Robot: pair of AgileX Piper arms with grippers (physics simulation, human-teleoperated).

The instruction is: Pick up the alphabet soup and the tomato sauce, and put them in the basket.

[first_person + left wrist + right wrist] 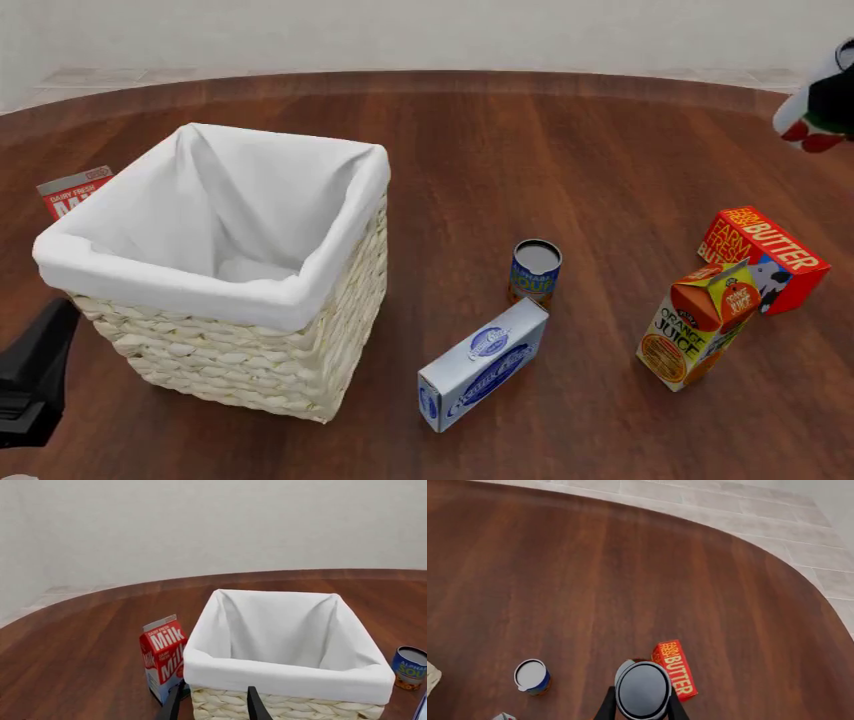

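The basket (254,300) is seen standing on the brown table (574,150), on the left side in the front view, and its white cloth is folded over the rim. Nothing can be made out inside it but the cloth. A milk carton (162,656) is stood just beside the basket, on its far left side. The alphabet soup (535,271) is stood upright on the table to the right of the basket, well apart from it. A blue-and-white box (483,364) is laid just in front of the can. An orange juice carton (699,324) and a red butter box (763,257) are found farther right, close together. The tomato sauce (819,113) is held up high in the air at the right edge of the front view, far from the basket. It is gripped by the right gripper (642,707), whose two fingers are pressed on either side of the can's grey top. The left gripper (215,705) is kept low near the basket's near side, with its fingers spread apart and nothing held between them.
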